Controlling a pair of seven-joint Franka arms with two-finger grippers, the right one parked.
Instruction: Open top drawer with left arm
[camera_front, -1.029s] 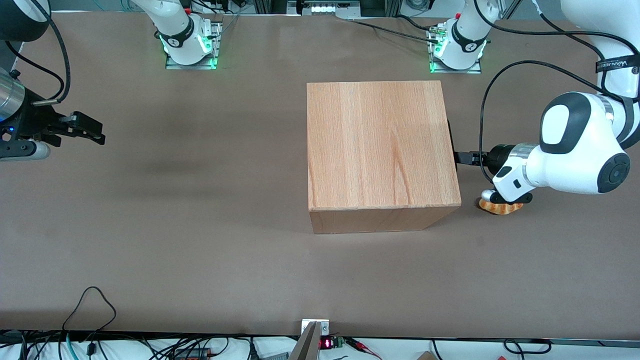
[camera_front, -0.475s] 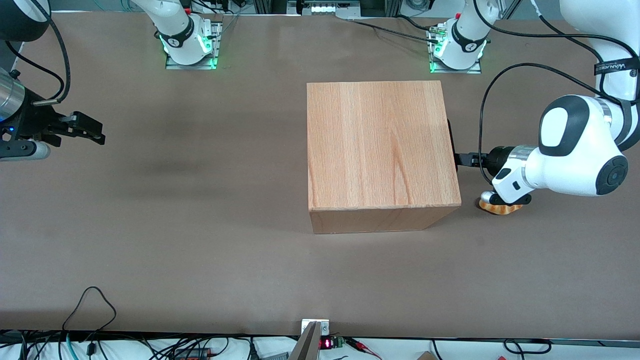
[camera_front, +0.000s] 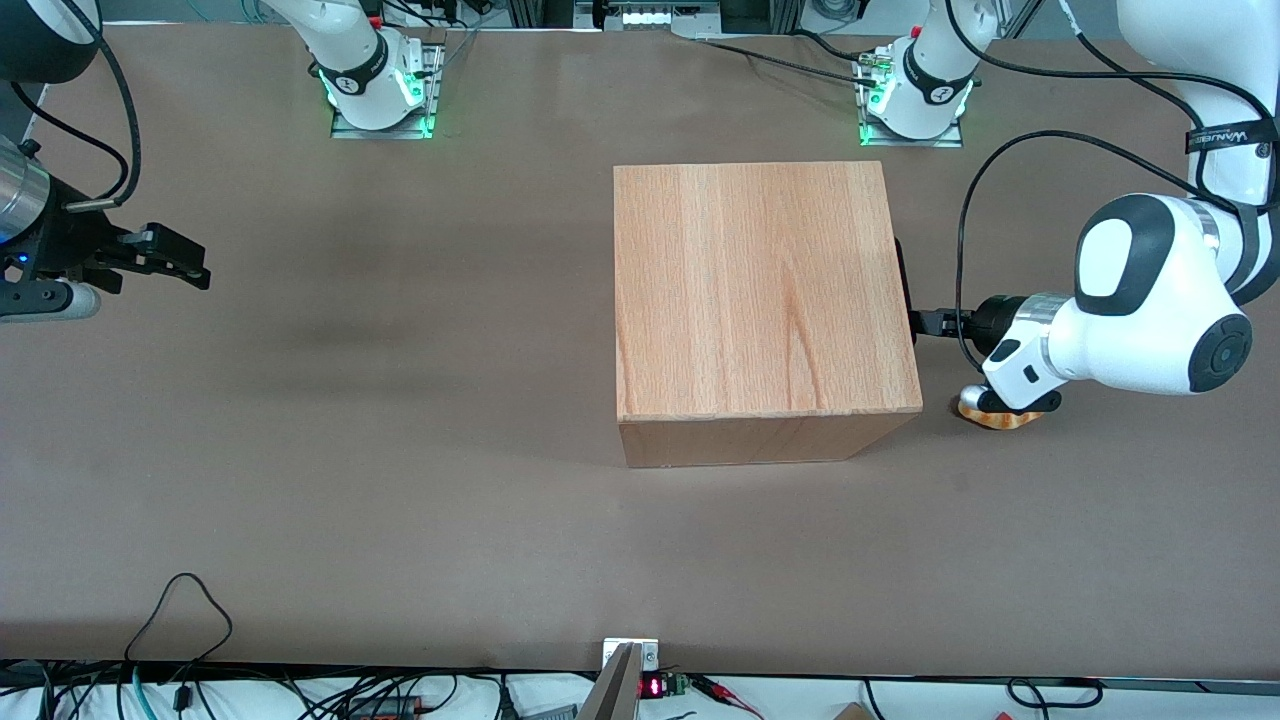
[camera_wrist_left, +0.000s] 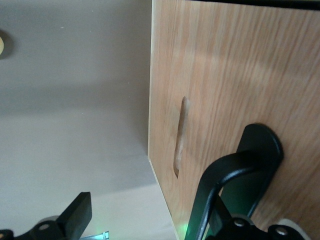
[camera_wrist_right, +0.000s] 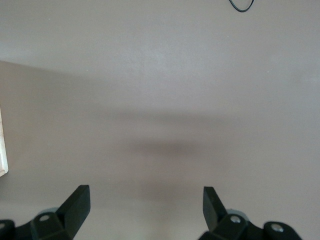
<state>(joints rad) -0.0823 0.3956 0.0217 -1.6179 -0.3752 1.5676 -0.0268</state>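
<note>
Oak-coloured box casing, mid tabletop. Left arm level, its claw at the casing's face toward the working arm's end. Small orange object beneath the wrist.

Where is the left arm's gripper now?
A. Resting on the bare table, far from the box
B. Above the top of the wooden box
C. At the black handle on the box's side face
C: the gripper meets the black handle on the box's side face.

The big wooden box hides the drawer front. The gripper tips get lost against it too.
</note>
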